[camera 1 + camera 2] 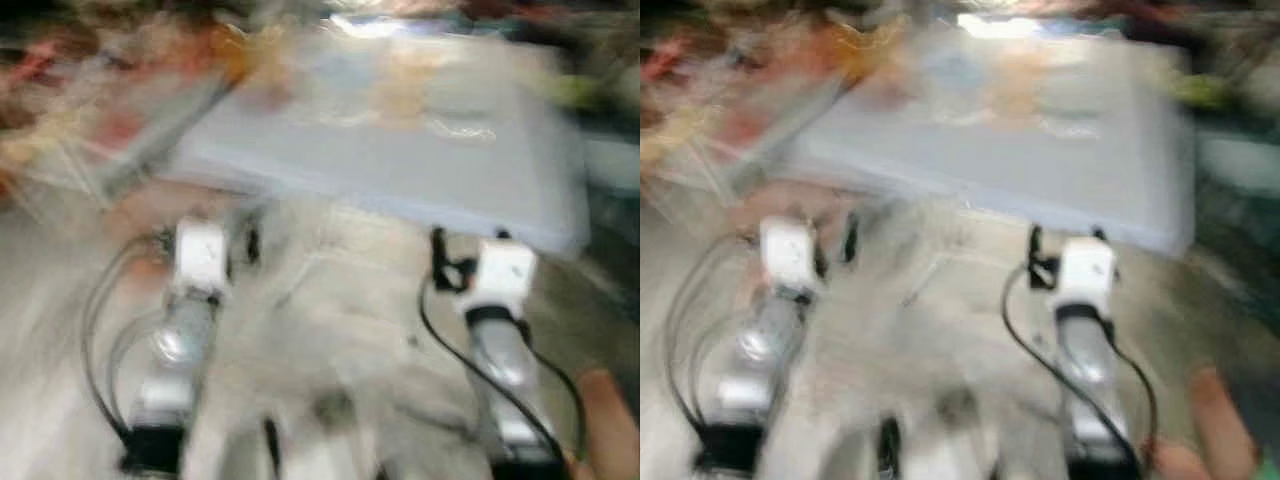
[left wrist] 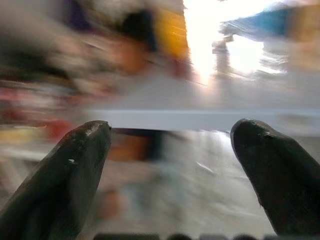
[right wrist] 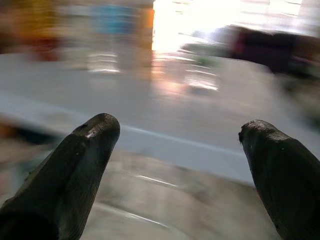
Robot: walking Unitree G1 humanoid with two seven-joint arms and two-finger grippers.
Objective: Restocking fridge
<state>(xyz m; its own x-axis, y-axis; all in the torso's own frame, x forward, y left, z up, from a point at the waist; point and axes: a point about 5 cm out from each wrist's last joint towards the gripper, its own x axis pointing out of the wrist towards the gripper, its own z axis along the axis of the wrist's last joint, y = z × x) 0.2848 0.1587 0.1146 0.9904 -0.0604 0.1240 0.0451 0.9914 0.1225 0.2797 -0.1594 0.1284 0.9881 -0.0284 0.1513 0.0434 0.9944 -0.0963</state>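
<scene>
Everything is motion-blurred. The left end effector and right end effector are both spread wide, grasping nothing, with a pale counter at twelve o'clock.

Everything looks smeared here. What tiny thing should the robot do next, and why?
Probably pause and let the view settle. The head views are blurred, so the things along the far edge of the pale grey slab cannot be told apart. Both the left gripper and the right gripper are open and hold nothing, short of the slab's near edge, so no reach can be aimed yet.
</scene>
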